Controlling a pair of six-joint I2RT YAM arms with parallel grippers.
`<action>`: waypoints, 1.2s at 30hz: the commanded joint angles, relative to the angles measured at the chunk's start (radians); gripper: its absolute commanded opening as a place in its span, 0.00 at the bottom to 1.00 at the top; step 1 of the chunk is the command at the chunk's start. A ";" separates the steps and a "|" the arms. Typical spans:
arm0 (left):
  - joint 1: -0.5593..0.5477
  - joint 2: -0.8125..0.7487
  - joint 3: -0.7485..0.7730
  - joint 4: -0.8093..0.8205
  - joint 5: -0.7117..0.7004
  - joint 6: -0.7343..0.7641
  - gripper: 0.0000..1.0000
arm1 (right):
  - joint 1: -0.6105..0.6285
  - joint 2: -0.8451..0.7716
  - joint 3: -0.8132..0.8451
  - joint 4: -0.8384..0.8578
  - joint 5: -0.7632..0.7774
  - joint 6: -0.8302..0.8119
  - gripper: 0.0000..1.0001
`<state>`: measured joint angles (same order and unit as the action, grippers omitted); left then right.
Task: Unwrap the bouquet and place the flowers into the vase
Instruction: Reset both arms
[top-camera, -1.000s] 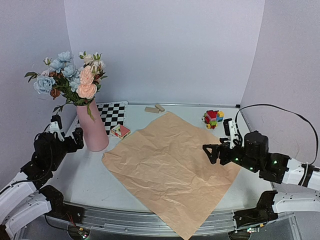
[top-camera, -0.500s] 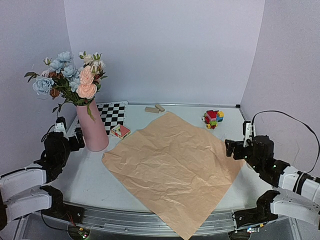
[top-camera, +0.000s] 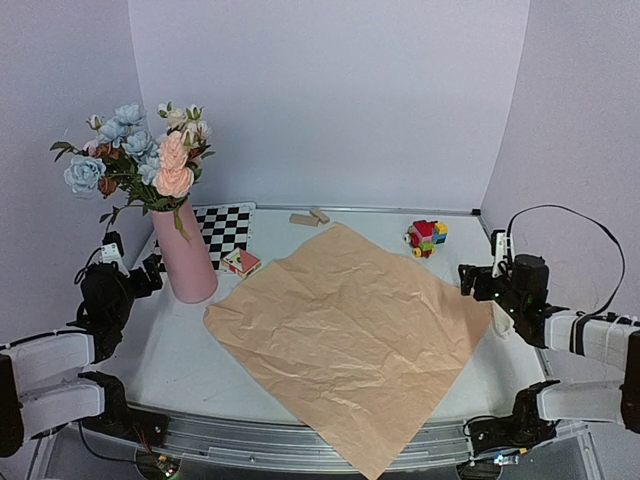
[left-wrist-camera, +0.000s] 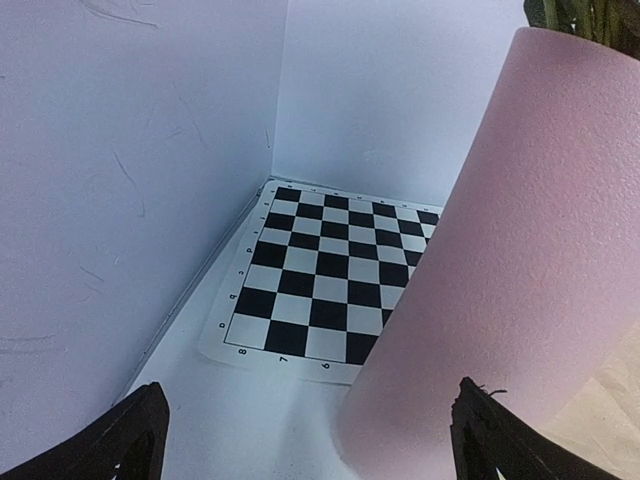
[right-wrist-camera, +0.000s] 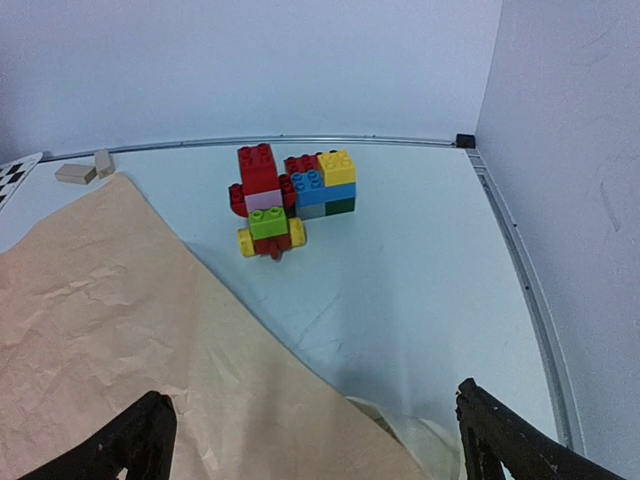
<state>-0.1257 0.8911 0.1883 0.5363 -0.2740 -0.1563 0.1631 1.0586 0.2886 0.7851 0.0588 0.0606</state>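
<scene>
**Both jaws released and empty, flowers standing in the vase**

Our left jaws are spread wide with nothing between them, and their dark fingertips (left-wrist-camera: 125, 440) sit at the lower corners of the wrist view. Just ahead and to their right rises the pink vase (left-wrist-camera: 520, 240), upright on the desk (left-wrist-camera: 260, 410), close but untouched. The flowers (top-camera: 140, 155) rise from its mouth, high above these jaws. Ahead of the jaws and partly behind the vase, a chessboard mat (left-wrist-camera: 320, 290) lies flat.

Our right jaws are likewise spread and grasp nothing. Below them and to their left lies the kraft paper (right-wrist-camera: 110, 330), opened out flat and creased. Straight ahead stands a toy-brick block (right-wrist-camera: 290, 200) on bare desk, apart from the paper's edge. Farther ahead to the left lie two small wooden blocks (right-wrist-camera: 85, 168). A red-roofed toy house (top-camera: 241, 262) sits between the vase and the paper.
</scene>
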 joint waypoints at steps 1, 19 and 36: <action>0.023 0.026 -0.003 0.080 0.025 0.005 1.00 | -0.043 0.102 -0.016 0.252 0.017 -0.086 0.98; 0.032 0.122 -0.024 0.245 0.035 0.077 1.00 | -0.073 0.458 -0.037 0.713 0.024 -0.137 0.98; 0.034 0.274 -0.012 0.427 0.085 0.047 1.00 | -0.074 0.460 -0.032 0.708 0.037 -0.131 0.98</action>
<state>-0.0967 1.1544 0.1616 0.8582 -0.2074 -0.1039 0.0940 1.5246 0.2474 1.3098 0.0783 -0.0681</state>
